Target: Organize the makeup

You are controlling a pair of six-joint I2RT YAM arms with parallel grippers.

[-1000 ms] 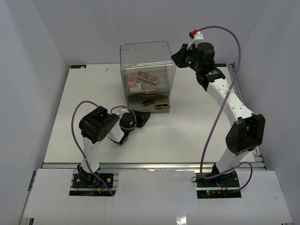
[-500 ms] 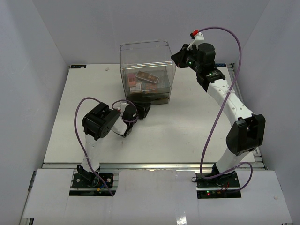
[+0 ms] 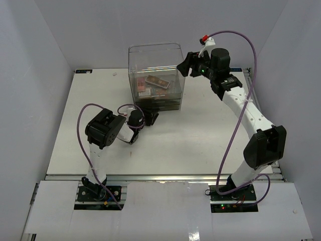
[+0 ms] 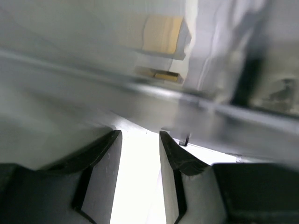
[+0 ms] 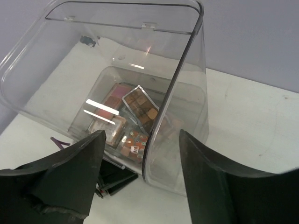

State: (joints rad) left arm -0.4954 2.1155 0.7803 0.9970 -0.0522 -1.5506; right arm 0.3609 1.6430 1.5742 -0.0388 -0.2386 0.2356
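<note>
Right wrist view: the right pincer (image 5: 140,135) stands wide open, its two dark fingers (image 5: 70,182) spread to either side of a vertical corner edge of the clear plastic box (image 5: 117,42). Nothing is gripped, and I cannot tell whether either finger touches the box wall. Inside the box, on its upper floor, lies the makeup: a pink palette (image 5: 117,93) toward the back, a brown-toned palette (image 5: 141,106) tilted just beside it, and an orange palette (image 5: 132,142) at the front, all overlapping in a loose pile.

From the top external view, the right pincer (image 3: 184,64) hangs at the upper right corner of the box (image 3: 150,52), which sits in the upper middle of the frame on the white counter (image 3: 200,135). The palettes (image 3: 156,81) show through its wall, above the dark drawers (image 3: 158,104) at its base. The left pincer (image 3: 152,119) is low on the counter, just in front of those drawers.

The left wrist view is blurred. The left pincer (image 4: 138,135) is parted by a narrow gap, with only bright counter between the fingers (image 4: 103,172) and nothing held. A clear, greyish front fills the upper frame close ahead; whether the fingertips touch it cannot be told.
</note>
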